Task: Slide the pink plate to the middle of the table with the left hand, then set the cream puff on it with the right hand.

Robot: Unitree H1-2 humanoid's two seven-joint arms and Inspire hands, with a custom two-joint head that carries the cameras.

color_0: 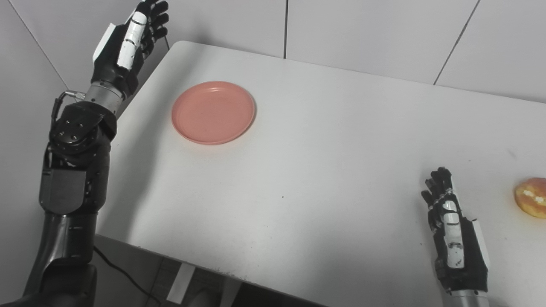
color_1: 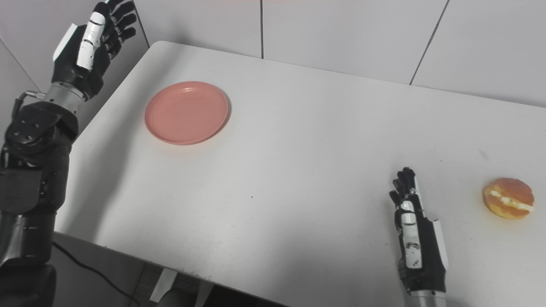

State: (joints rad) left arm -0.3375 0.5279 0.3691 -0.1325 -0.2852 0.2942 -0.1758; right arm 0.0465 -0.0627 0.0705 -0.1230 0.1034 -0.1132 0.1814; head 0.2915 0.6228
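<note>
Pink and empty, the plate (color_0: 213, 112) lies flat on the far left part of the white worktop (color_0: 324, 170), well short of the middle. The left robot hand (color_0: 134, 36) is raised off the worktop's left edge, beyond the corner, fingers apart and curled a little, gripping nothing. From that hand the plate lies to the right and somewhat nearer the robot, and lower, so the hand would have to drop and come in over the left rim before it could push the plate rightward toward the centre. The plate is round, so no axis matters; the side it is met from does.

The right robot hand (color_1: 416, 230) rests low at the near right, palm side facing left, fingers loosely extended and empty, though the view is too edge-on to be sure how far they spread. The puff (color_1: 508, 198) sits just to its right, apart from it, cream seam facing the cameras. The left hand is plainly the nearer one to the plate; the slide has not begun.
</note>
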